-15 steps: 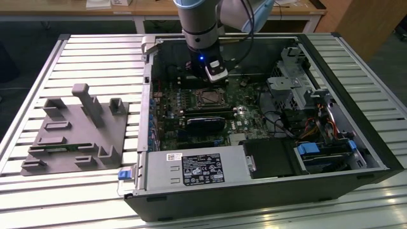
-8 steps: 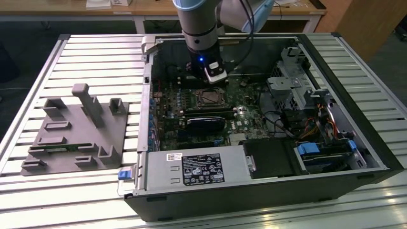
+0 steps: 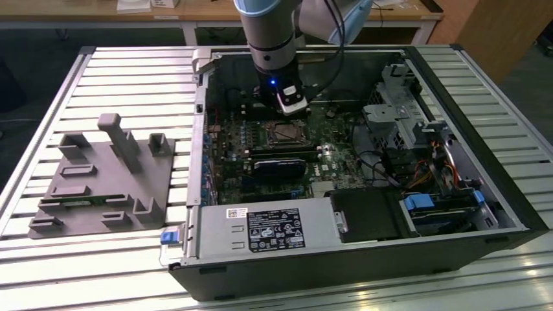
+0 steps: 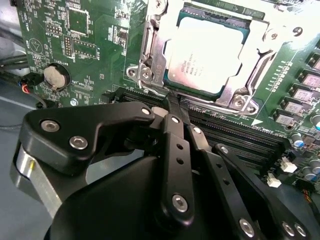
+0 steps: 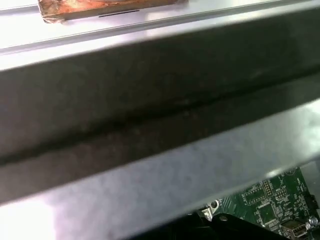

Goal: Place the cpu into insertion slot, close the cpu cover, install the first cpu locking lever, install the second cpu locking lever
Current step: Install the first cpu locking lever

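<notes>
The cpu (image 4: 202, 52), a pale silver square chip, lies in its socket on the green motherboard (image 4: 90, 40). The cpu cover (image 4: 152, 47), a thin silver frame, lies flat around the chip's top. My gripper (image 4: 171, 102) has its black fingers drawn together, with the tip right at the socket's edge beside a corner screw (image 4: 144, 74). Nothing is pinched there. In the exterior view the gripper (image 3: 292, 109) hangs inside the open computer case, just behind the socket (image 3: 283, 133).
Memory slots (image 4: 230, 127) run along the socket, and a coin battery (image 4: 54, 76) sits on the board. A black card (image 3: 281, 166), power supply (image 3: 268, 228) and drive cage (image 3: 399, 113) crowd the case. A grey fixture (image 3: 103, 175) stands at the exterior view's left.
</notes>
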Action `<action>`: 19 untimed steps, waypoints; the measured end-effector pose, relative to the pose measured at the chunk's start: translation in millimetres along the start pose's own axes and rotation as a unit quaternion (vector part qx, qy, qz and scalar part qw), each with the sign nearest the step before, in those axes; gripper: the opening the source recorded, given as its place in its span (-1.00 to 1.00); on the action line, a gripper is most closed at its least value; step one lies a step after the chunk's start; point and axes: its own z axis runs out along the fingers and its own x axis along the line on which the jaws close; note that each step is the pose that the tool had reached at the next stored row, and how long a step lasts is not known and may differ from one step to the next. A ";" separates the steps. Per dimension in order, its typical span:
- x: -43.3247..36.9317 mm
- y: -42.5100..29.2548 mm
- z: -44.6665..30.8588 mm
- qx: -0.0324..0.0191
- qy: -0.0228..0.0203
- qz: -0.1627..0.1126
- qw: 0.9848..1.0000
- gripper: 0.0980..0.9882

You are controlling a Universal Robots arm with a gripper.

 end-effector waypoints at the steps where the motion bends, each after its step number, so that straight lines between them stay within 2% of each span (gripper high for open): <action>1: 0.1 -0.1 0.2 0.000 0.000 0.000 1.000 -0.98; 8: -0.2 0.4 -0.7 -0.001 0.000 0.001 1.000 -0.98; 19: -3.0 3.5 -17.1 0.000 0.000 0.000 1.000 -0.98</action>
